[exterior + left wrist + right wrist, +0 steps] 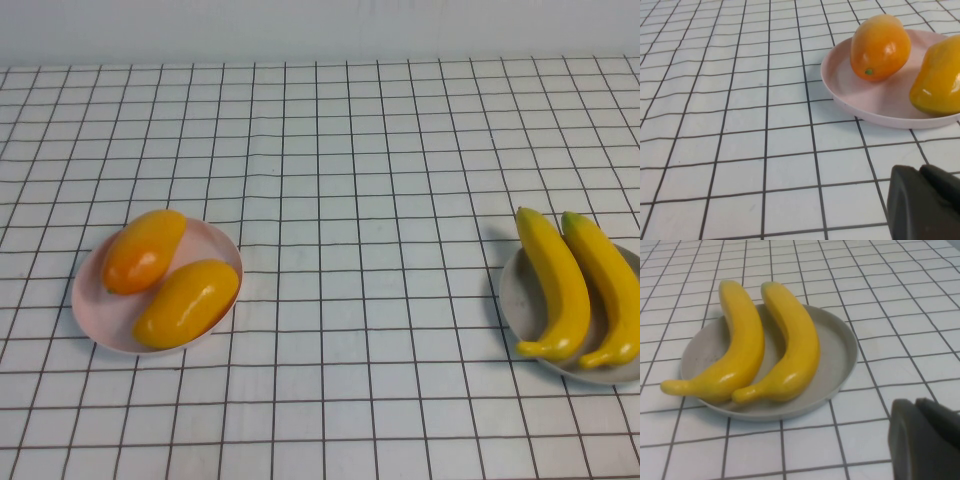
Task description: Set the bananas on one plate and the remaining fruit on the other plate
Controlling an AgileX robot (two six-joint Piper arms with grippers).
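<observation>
Two bananas (555, 280) (610, 285) lie side by side on the grey-blue plate (518, 300) at the right. Two orange-yellow mango-like fruits (143, 250) (187, 302) lie on the pink plate (100, 318) at the left. Neither arm shows in the high view. In the left wrist view my left gripper (921, 171) is shut and empty, low over the cloth, a short way from the pink plate (860, 97) and its fruits (880, 47) (940, 75). In the right wrist view my right gripper (916, 404) is shut and empty beside the grey-blue plate (837, 355) with the bananas (742, 340) (797, 340).
The table is covered by a white cloth with a black grid (330, 200). A pale wall runs along the far edge. The grey-blue plate sits at the right edge of the high view.
</observation>
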